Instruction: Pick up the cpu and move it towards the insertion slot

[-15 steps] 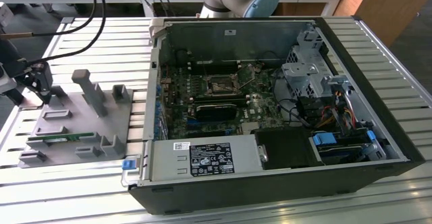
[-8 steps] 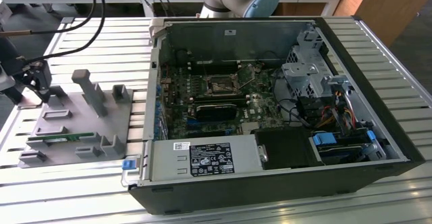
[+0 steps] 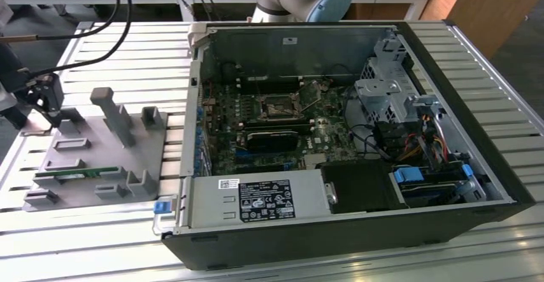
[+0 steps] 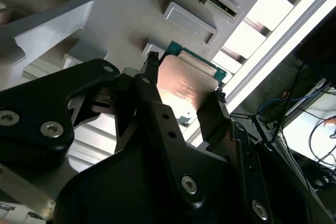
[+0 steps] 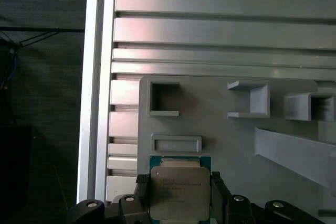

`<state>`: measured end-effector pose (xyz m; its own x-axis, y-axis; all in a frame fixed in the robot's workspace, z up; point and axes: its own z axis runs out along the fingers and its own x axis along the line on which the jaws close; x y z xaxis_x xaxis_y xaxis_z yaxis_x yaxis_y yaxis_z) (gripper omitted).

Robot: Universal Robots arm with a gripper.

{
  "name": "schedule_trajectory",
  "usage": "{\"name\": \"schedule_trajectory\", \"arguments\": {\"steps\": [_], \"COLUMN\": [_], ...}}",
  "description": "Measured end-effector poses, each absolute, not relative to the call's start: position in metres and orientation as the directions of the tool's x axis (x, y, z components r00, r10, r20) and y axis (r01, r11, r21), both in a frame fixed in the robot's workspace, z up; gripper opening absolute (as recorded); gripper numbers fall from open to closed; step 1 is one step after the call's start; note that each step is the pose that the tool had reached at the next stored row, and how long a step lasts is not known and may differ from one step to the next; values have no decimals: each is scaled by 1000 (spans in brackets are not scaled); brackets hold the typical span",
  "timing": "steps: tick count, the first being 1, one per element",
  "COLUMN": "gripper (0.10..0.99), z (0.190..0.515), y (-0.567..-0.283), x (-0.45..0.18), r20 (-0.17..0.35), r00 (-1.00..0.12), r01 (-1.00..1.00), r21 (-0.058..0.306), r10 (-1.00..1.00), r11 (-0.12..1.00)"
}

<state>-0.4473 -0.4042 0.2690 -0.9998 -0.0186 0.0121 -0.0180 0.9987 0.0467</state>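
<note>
The cpu (image 5: 180, 192) is a flat square chip with a silvery top and a thin green rim. It sits between my two black fingers in both wrist views, and my gripper (image 5: 180, 183) is shut on its opposite edges. It shows again as the cpu (image 4: 185, 85) inside the gripper (image 4: 184, 86), close over the grey fixture plate (image 5: 220, 129). In the exterior view my gripper (image 3: 41, 111) hangs at the far left end of that plate (image 3: 89, 167). The insertion slot (image 3: 276, 108), a dark socket in a metal frame, lies on the motherboard inside the open computer case, well to the exterior view's right.
The grey plate carries upright posts (image 3: 111, 113), square recesses (image 5: 164, 98) and a green memory stick (image 3: 72, 175). The silvery case wall (image 3: 193, 84) stands between plate and motherboard. Black cables (image 3: 111, 34) hang at the back left. The slatted metal table (image 5: 220, 30) ends at an edge near the gripper.
</note>
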Motion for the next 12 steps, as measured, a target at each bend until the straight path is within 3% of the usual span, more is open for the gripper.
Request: {"name": "schedule_trajectory", "arguments": {"steps": [12], "gripper": [545], "z": [275], "y": [-404], "x": [-447], "r20": [12], "r00": [-1000], "r01": [-18], "r21": [47], "r10": [-19], "r11": [999]}}
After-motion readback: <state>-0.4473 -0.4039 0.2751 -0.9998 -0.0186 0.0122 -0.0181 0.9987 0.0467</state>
